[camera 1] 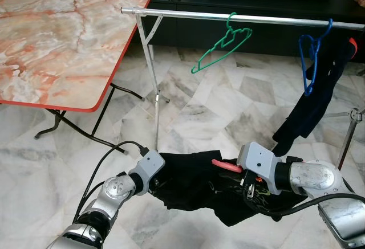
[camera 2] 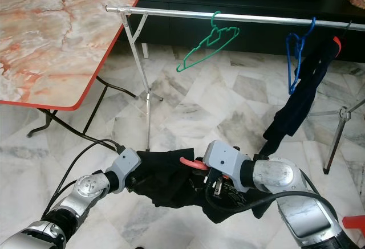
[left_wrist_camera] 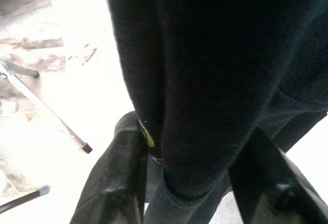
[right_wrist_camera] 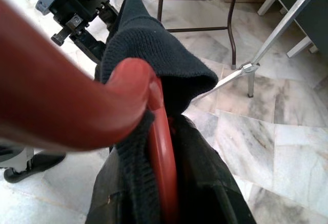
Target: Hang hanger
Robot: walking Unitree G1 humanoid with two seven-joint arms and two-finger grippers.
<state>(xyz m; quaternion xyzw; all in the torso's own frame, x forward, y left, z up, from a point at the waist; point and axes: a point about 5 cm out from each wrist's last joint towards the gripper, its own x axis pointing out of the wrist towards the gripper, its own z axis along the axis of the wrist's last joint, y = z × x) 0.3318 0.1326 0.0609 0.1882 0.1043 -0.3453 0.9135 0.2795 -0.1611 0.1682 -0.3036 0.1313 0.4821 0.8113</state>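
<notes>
While both arms reach low over the marble floor (camera 1: 188, 118), the left gripper (camera 1: 149, 187) has its jaws clamped on one edge of a black knit garment (camera 1: 188, 178). The right gripper (camera 1: 249, 187) grips a red plastic hanger (camera 1: 223, 167) inside that garment, its long axis running roughly left to right. Two hangers hang on the steel rail (camera 1: 182, 15): a green one (camera 1: 222, 47), then a blue one (camera 1: 309, 61), beside one dark garment (camera 1: 319, 98).

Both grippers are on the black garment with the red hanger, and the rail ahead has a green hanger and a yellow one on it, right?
Not quite: the second hanger on the rail is a blue hanger, not yellow, as the left eye view shows. The green hanger, black garment and red hanger are as stated.
</notes>
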